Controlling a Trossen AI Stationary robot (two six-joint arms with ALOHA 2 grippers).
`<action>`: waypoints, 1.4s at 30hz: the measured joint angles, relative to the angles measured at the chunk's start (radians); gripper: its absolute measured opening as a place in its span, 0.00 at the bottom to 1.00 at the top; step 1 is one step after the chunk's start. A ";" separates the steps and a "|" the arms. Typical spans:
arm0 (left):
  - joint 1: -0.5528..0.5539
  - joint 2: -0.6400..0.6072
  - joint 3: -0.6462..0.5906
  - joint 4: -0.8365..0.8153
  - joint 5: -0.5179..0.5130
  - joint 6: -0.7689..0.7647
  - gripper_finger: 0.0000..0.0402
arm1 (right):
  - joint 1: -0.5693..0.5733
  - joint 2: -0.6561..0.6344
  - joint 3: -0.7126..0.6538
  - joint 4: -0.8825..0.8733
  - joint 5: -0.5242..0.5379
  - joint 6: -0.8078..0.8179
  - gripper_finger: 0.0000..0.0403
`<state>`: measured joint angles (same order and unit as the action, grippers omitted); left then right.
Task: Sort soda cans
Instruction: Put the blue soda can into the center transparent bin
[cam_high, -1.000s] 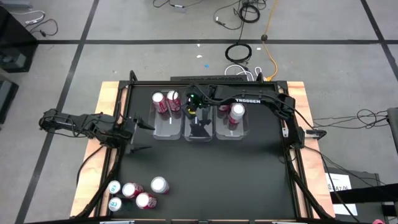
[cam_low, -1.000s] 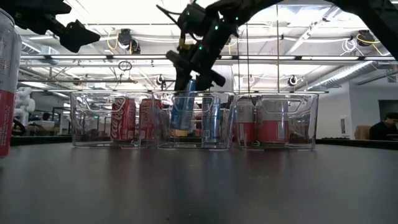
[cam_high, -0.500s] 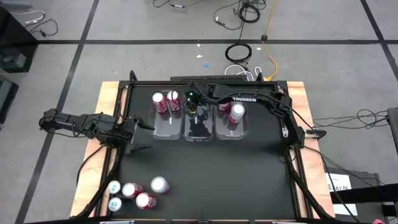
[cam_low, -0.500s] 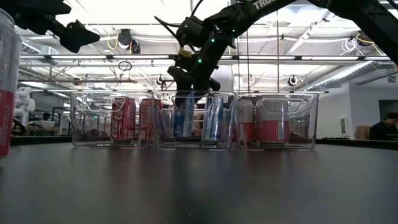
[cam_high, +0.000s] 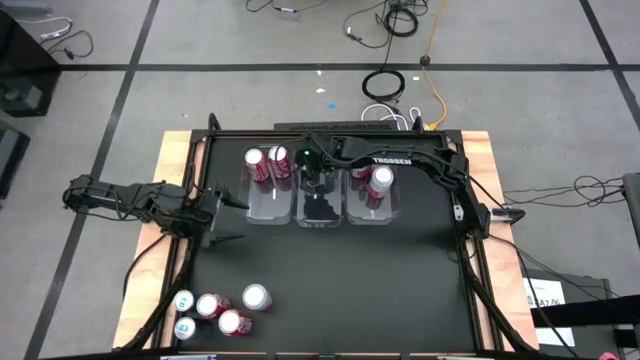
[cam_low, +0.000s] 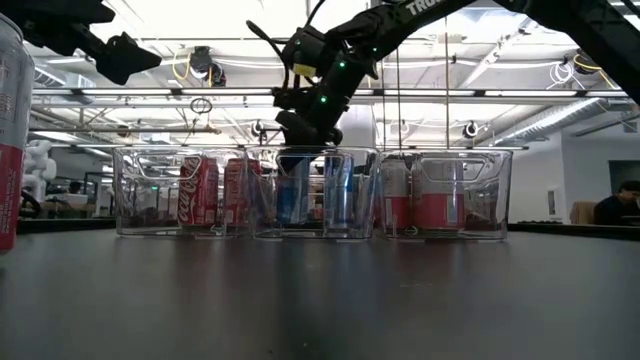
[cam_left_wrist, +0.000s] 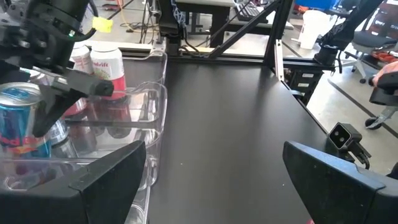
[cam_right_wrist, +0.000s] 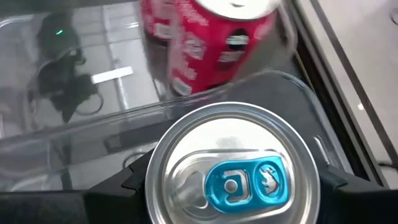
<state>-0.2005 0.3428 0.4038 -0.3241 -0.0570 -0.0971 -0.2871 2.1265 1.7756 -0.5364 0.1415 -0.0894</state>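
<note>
Upright soda cans (cam_high: 258, 165) fill three bins; five more (cam_high: 220, 309) cluster at table's near-left.

Three bins stand side by side in a row on the table (cam_high: 400, 270), toward its far edge. The right pincer (cam_high: 317, 183) hangs over the middle bin (cam_high: 321, 218), with a can (cam_right_wrist: 227, 165) between its fingers, standing upright down inside that bin. In the left bin (cam_high: 262, 208), just to one side of that pincer, two cans (cam_high: 266, 163) stand touching. In the right bin (cam_high: 388, 212), on the pincer's other side, stands another can (cam_high: 379, 183). The left pincer (cam_high: 222, 212) waits at the table's left edge, beside the left bin. Well apart from both pincers, a cluster of five cans (cam_high: 220, 310) sits at the near left corner.
</note>
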 joint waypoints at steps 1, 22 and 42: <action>0.000 0.000 0.000 0.000 0.000 0.000 0.96 | 0.000 0.000 0.000 0.000 -0.005 -0.023 0.58; 0.000 0.000 0.000 0.000 0.000 0.000 0.96 | -0.032 0.019 0.000 -0.005 -0.018 -0.168 0.58; 0.000 0.000 0.000 0.000 0.000 0.000 0.96 | -0.031 0.019 0.000 0.005 -0.018 -0.250 0.58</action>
<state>-0.2004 0.3428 0.4038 -0.3237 -0.0570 -0.0967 -0.3179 2.1452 1.7752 -0.5319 0.1235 -0.3399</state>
